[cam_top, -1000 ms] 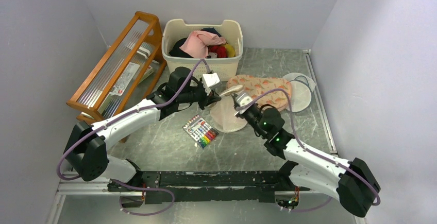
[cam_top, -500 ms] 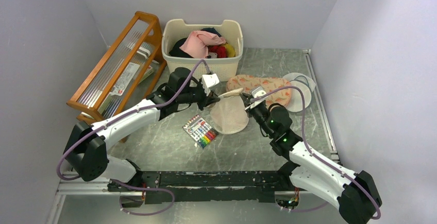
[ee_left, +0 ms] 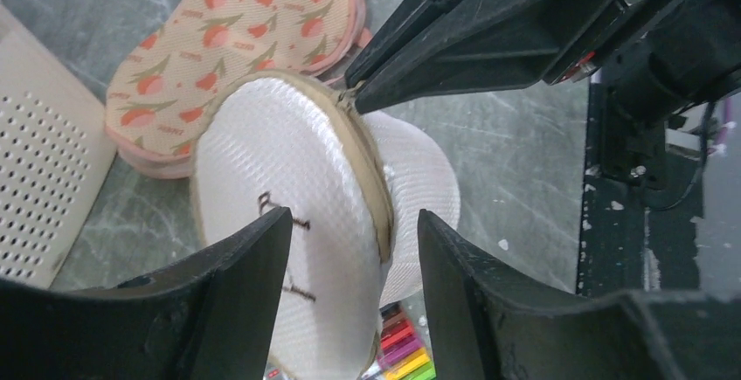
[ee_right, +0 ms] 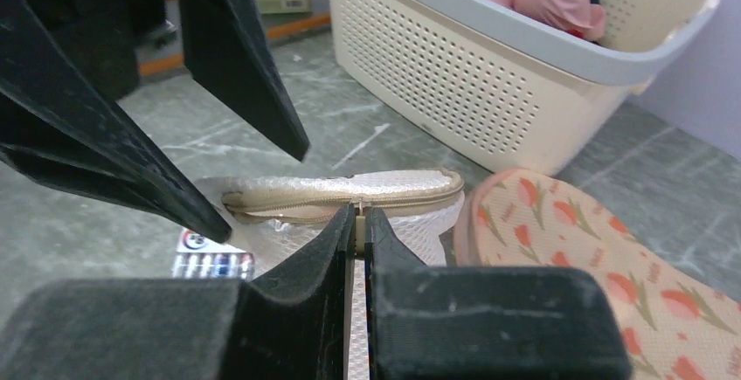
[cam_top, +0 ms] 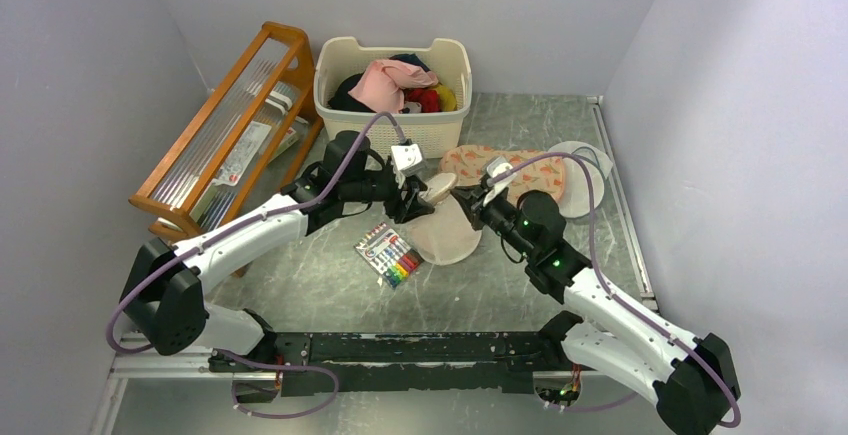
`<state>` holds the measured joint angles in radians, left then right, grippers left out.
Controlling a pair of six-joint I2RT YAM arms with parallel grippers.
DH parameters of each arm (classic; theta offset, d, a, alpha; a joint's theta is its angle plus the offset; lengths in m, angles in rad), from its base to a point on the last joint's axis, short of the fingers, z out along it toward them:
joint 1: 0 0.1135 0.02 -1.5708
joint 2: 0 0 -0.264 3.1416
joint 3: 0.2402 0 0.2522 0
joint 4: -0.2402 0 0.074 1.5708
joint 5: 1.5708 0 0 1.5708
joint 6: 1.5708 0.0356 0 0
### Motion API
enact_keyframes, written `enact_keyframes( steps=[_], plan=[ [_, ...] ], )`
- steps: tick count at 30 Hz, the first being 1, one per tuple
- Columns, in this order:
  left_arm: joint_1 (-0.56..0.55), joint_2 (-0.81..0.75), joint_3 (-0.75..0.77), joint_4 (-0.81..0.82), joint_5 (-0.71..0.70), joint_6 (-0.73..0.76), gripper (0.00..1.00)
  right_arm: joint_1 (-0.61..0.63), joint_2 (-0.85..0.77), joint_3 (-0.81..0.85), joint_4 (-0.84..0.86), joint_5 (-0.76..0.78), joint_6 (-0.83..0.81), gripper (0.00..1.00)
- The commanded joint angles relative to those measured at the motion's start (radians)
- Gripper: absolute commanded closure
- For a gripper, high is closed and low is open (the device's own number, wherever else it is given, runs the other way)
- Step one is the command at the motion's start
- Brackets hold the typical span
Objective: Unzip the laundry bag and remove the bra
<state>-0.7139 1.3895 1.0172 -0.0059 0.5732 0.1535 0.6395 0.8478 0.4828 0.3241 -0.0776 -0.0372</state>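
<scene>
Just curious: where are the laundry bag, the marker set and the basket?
laundry bag [ee_left: 297, 162]: left wrist view, on its lid's mesh.
marker set [cam_top: 390, 255]: top view, middle of the pack.
basket [cam_top: 445, 130]: top view, its front wall.

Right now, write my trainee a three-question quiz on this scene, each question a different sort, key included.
1. True or false: the right gripper is pinched shut on the zip of the laundry bag.
2. In the top view, what lies on the table just left of the bag? A) marker pack B) scissors C) mug
3. Short answer: what holds the pink cloth?

Key: 1 true; 2 A; 3 the cream basket.
</scene>
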Motion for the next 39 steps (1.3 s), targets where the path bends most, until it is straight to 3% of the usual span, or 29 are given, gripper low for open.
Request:
enact_keyframes(
  steps=[1, 5, 13, 17, 21, 26, 30, 36, 39],
  plan=[
    [0.005, 0.026, 0.008, 0.063, 0.086, -0.082, 0.36, -0.004, 0.011, 0.083, -0.078, -0.120, 0.071, 1.00],
    [0.006, 0.078, 0.046, 0.053, 0.141, -0.125, 0.42, -0.004, 0.004, 0.079, -0.085, -0.155, 0.103, 1.00],
    [0.005, 0.116, 0.103, -0.041, 0.015, -0.094, 0.81, -0.004, 0.018, 0.161, -0.265, -0.186, 0.142, 1.00],
    [0.006, 0.101, 0.097, -0.048, -0.008, -0.071, 0.93, -0.004, 0.007, 0.174, -0.334, -0.126, 0.139, 1.00],
    [0.005, 0.086, 0.088, -0.049, -0.028, -0.050, 0.93, -0.008, -0.004, 0.170, -0.361, 0.018, 0.176, 1.00],
    [0.005, 0.074, 0.072, -0.041, -0.027, -0.028, 0.93, -0.059, 0.054, 0.226, -0.432, 0.056, 0.192, 1.00],
    [0.005, 0.074, 0.072, -0.042, -0.022, -0.020, 0.93, -0.138, 0.113, 0.272, -0.513, 0.046, 0.199, 1.00],
    [0.007, 0.073, 0.071, -0.039, 0.001, -0.026, 0.93, -0.355, 0.171, 0.280, -0.581, -0.065, 0.262, 1.00],
    [0.006, 0.077, 0.074, -0.037, 0.014, -0.035, 0.93, -0.379, 0.160, 0.260, -0.549, -0.118, 0.293, 1.00]
  ],
)
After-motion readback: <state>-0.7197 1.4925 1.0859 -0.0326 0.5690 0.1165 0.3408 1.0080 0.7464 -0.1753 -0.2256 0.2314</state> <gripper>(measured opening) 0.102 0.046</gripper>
